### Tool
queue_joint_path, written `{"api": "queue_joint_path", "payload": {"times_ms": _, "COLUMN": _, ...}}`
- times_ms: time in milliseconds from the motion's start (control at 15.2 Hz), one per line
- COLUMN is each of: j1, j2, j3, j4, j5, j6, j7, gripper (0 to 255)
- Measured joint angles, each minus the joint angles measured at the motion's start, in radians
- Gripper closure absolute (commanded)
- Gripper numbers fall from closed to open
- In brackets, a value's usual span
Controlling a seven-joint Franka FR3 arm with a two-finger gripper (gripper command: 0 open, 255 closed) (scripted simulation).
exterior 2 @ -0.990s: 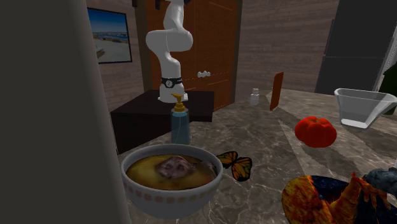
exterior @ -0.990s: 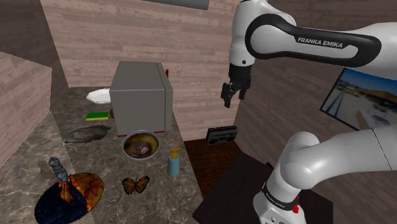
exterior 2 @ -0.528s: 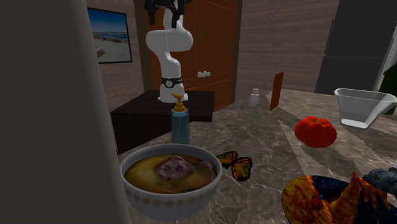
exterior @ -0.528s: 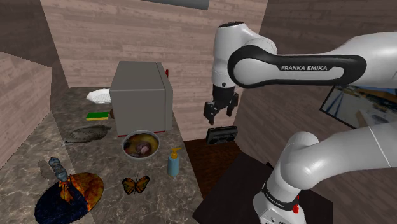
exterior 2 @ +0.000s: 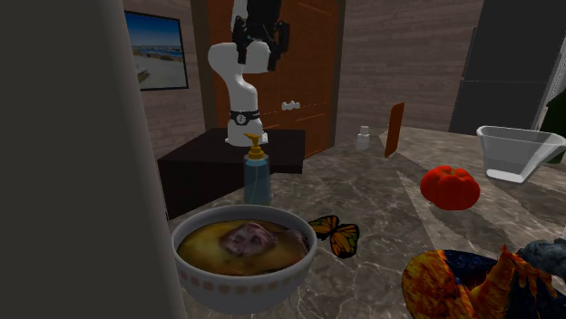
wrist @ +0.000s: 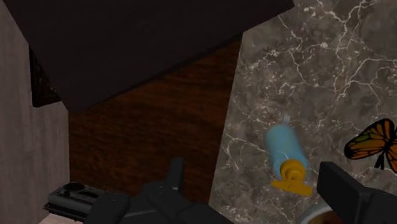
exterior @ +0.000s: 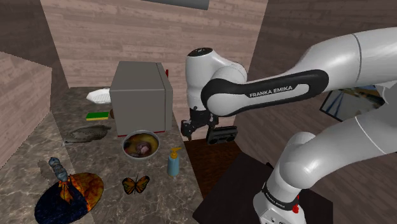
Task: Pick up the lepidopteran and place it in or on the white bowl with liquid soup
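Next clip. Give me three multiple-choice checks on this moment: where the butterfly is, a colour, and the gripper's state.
1. Where is the butterfly? A in the soup bowl; B on the marble counter near the blue bottle; C between the fingers.
2. What colour is the bottle's pump? A yellow; B green; C black.
3. How is the gripper? A shut on the butterfly; B shut on the bottle; C open, holding nothing.
Answers: B, it lies on the counter, apart from the soup bowl; A, the pump shows yellow in the wrist view; C, the fingers stand apart, clasping nothing.
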Motion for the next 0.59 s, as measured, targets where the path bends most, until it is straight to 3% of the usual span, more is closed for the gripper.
{"api": "queue_joint_path", "payload": {"times_ms": 264, "j1": -0.041, "j2": 0.142, "j3": 0.104, "j4": 0.028, "j5": -0.032, "j6": 0.107, "j7": 0.170, "gripper": 0}}
{"api": "queue_joint_path", "payload": {"times_ms": 594, "j1": -0.104, "j2": 0.361, "j3": 0.226, "j4": 0.112, "j5": -0.152, "j6": 0.201, "j7": 0.421, "gripper": 0}}
